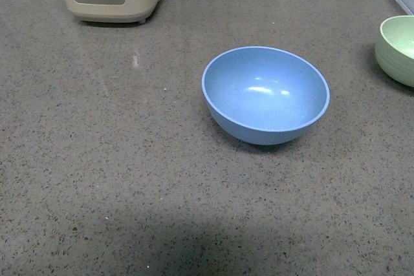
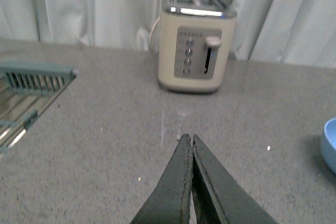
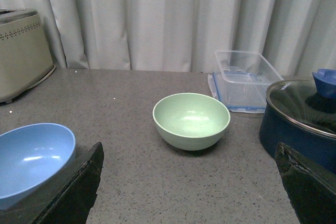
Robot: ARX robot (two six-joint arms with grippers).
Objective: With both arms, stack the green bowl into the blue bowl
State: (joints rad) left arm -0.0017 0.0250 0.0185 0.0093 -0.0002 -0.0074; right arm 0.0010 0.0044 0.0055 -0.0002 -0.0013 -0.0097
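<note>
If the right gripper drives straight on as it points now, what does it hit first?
Likely the green bowl: it sits centred ahead between the open right gripper's fingers, with only bare countertop before it. The blue bowl lies off to one side. Depth is hard to judge.

L gripper (image 2: 188, 140): two slim dk-grey fingers (image 2: 173, 192), tapering to thin tips w/ paler edges. R gripper (image 3: 188, 153): blocky matte blk fingers (image 3: 73, 187), rough-edged.
</note>
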